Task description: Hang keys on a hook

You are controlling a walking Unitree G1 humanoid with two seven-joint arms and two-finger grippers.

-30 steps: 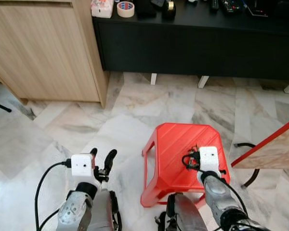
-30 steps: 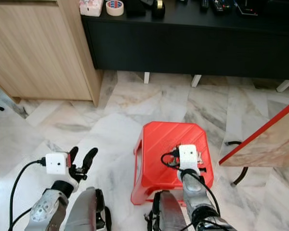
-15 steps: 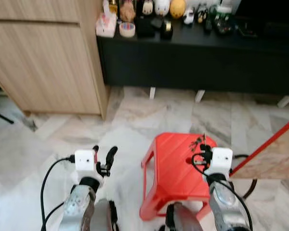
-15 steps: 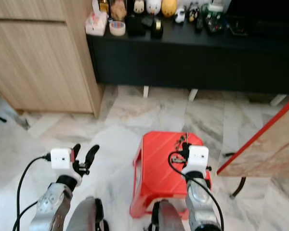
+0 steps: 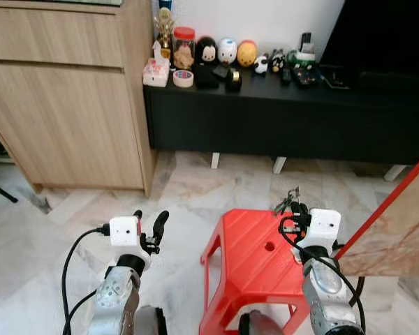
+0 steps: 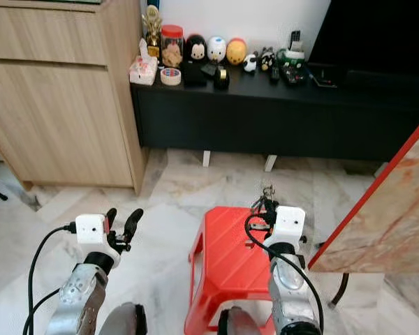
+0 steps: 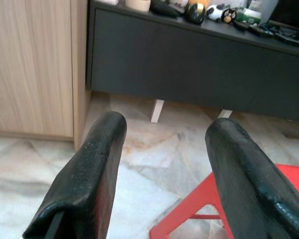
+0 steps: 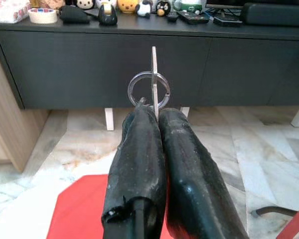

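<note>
keys (image 5: 288, 202) sit pinched in my right gripper (image 5: 297, 212), raised over the red stool (image 5: 255, 269). my left gripper (image 5: 148, 225) hangs released above the floor. right wrist view: jaws clenched on the key ring (image 8: 149, 90). left wrist view: fingers (image 7: 87, 177) spread wide, touching nothing.

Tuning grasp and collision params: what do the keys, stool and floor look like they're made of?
Keys: thin silvery metal blade and ring, pinched in the right tool, with a slight sheen.
Stool: red moulded plastic by the look of it, glossy, with ribbed top.
Floor: polished marble-look tile with grey veining and reflections; it could be real stone or ceramic.
</note>
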